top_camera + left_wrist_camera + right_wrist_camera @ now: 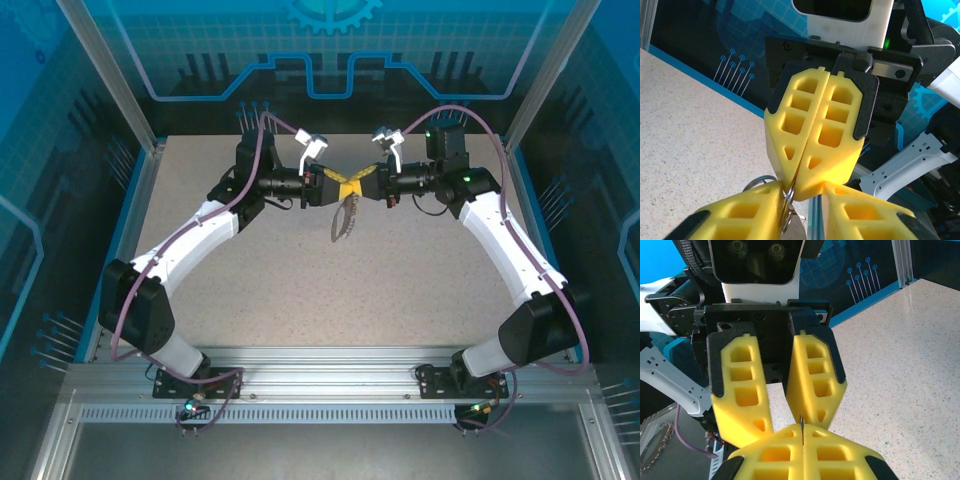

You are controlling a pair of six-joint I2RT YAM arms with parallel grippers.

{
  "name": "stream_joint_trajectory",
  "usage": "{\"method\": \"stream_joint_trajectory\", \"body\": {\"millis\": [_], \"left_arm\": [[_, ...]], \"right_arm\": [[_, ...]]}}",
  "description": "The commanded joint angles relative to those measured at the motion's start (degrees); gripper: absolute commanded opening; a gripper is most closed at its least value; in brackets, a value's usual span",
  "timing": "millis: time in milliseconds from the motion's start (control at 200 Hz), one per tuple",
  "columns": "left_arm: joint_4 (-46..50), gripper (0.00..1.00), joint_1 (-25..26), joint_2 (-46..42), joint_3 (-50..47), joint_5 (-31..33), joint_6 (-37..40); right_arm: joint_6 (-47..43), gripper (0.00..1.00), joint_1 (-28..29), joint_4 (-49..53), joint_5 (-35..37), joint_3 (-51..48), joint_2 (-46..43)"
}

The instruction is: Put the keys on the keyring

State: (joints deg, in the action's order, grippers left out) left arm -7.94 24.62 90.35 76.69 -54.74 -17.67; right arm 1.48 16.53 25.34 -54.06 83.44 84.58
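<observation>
over speckled table point(300, 290), light floppy keyring point(343, 218) handles best by its stiff metal end: right gripper point(802, 436) clamped there, left gripper point(787, 420) jaws part-apart beside it, hold unclear.

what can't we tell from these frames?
- Right wrist view: metal sliver pinched in the shut right gripper; its fingers hide whether it is key or ring.
- Left wrist view: metal ring partly hidden behind the left gripper's finger; left gripper contact unclear.
- Top view: keyring links too small.
</observation>
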Motion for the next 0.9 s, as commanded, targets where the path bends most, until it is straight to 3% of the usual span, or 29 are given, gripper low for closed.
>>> {"method": "stream_joint_trajectory", "body": {"millis": [0,115,475,835,895], "left_arm": [[-1.00,0.21,-0.45,-1.00,0.01,-0.40,0.70],[-1.12,0.17,-0.45,-0.80,0.11,-0.97,0.37],[-0.91,0.26,-0.45,-1.17,-0.66,-1.86,0.78],[-1.49,0.00,-0.45,-1.49,-0.88,-1.55,0.71],[-2.10,0.00,-0.50,-1.40,-0.95,-1.30,0.32]], "right_arm": [[0.63,0.00,-0.36,-0.95,-0.69,-0.45,-0.02],[1.06,0.00,-0.40,-1.39,-0.66,-0.48,0.16],[2.06,0.00,-0.71,-2.48,0.31,-0.65,0.24],[3.13,0.00,-0.98,-3.84,-0.26,-1.50,0.07],[3.40,0.00,-0.98,-4.22,-1.16,-1.61,-0.02]]}}
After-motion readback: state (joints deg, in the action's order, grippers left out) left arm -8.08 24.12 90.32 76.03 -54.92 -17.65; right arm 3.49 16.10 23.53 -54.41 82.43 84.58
